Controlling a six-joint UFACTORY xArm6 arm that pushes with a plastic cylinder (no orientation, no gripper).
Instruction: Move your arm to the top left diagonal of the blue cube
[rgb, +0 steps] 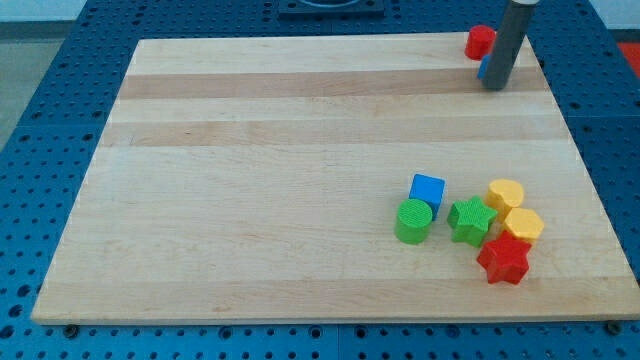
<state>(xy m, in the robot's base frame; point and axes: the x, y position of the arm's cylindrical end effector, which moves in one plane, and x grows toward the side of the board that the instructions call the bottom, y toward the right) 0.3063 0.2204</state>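
The blue cube (428, 189) lies on the wooden board (250, 150) at the lower right, touching a green cylinder (413, 221) just below its left side. My tip (495, 88) is near the board's top right corner, far above and to the right of the blue cube. A red block (479, 41) sits just left of the rod, and a small piece of a blue block (482, 69) shows from behind it.
A green star (471, 220), a yellow round block (505, 194), a yellow hexagon (523, 225) and a red star (503, 260) cluster right of the blue cube. A blue pegboard table (60, 120) surrounds the board.
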